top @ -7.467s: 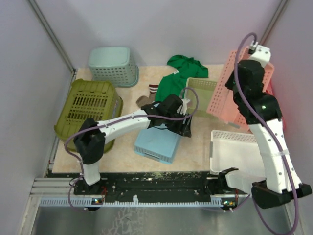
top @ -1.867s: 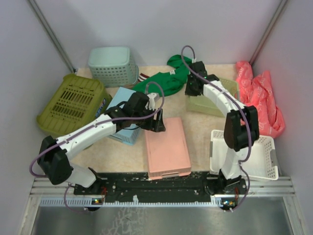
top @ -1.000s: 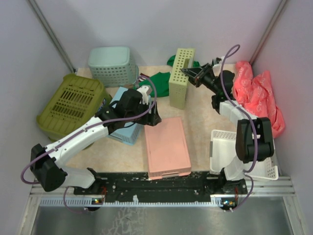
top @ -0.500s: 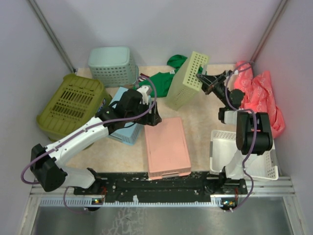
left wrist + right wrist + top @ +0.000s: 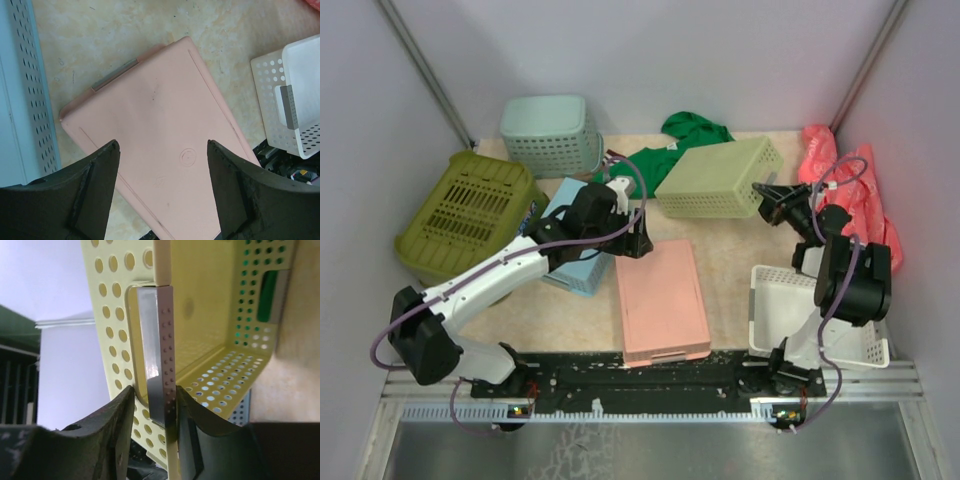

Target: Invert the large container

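The left arm (image 5: 495, 276) hides the large container's (image 5: 468, 210) near corner.

No text, brand or number can be read anywhere; the pink tray (image 5: 165, 125) bears a small round moulded stamp (image 5: 187, 157) near its middle, too faint to make out.

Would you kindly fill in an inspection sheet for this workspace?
Surface: beige tabletop, crowded.
Job's things: large container, slotted base up, by the left wall, shifted closer to it.
Clutter: teal basket, blue bin, pink tray, pale green basket, white basket, green cloth, pink bundle.
Grippers: left gripper open over the pink tray; right gripper straddles the pale green basket's end wall, grip unclear.
Cables: purple cables hang in loose loops.
Surroundings: grey walls.
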